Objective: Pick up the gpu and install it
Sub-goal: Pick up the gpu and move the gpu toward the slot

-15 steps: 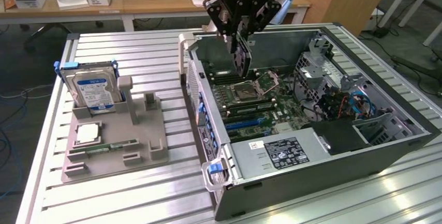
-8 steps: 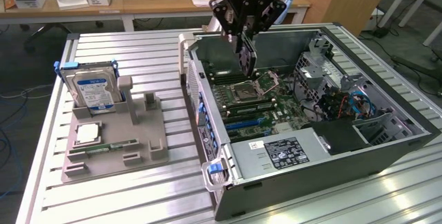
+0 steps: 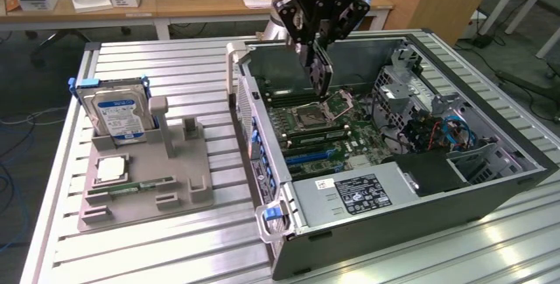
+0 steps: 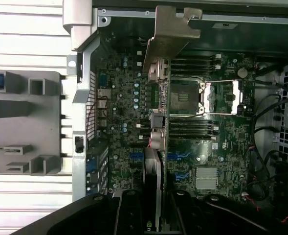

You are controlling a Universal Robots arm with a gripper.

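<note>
Above motherboard (image 3: pixel 337 141), thin upright gpu (image 3: pixel 320 77)

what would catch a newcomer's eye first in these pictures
The black gripper stands out first, holding the gpu on edge above the motherboard inside the open computer case. On the exterior view's left, a grey fixture on the slatted table holds a blue-labelled hard drive standing upright.
</note>
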